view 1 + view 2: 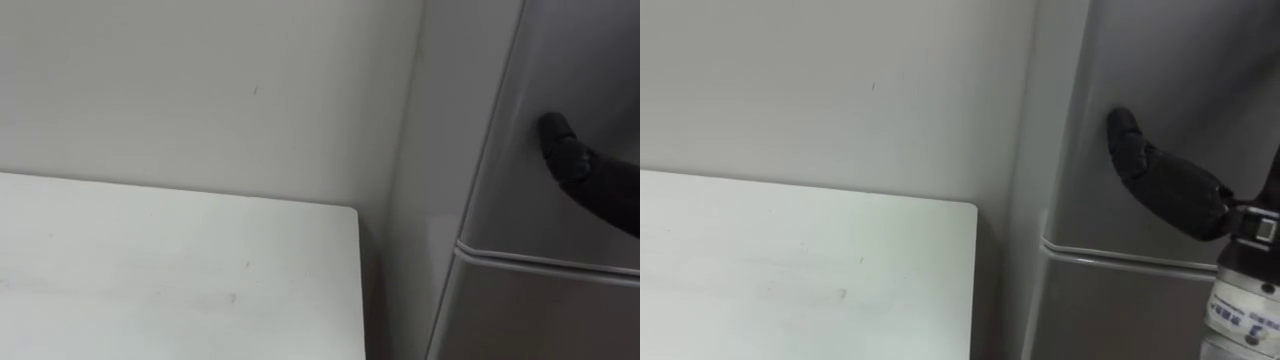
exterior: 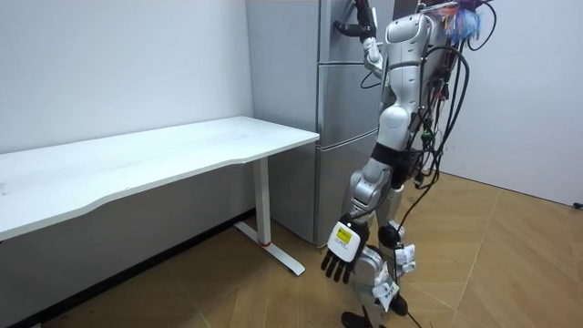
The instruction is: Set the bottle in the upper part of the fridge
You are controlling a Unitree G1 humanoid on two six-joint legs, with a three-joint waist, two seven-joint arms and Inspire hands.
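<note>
Soft, even indoor light washes the grey fridge (image 2: 351, 109), its door faintly glossy; shadow pools in the gap between it and the white table (image 2: 137, 159).

Right hand (image 1: 1170, 185) is up at the fridge (image 1: 1160, 50) door, a dark shape, its hold unreadable; the fridge runs off top and right edges, the table (image 1: 150, 260) off left and bottom.

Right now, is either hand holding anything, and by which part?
Left hand hangs open, empty. The right hand is against the upper fridge door; whether it grips cannot be told.
</note>
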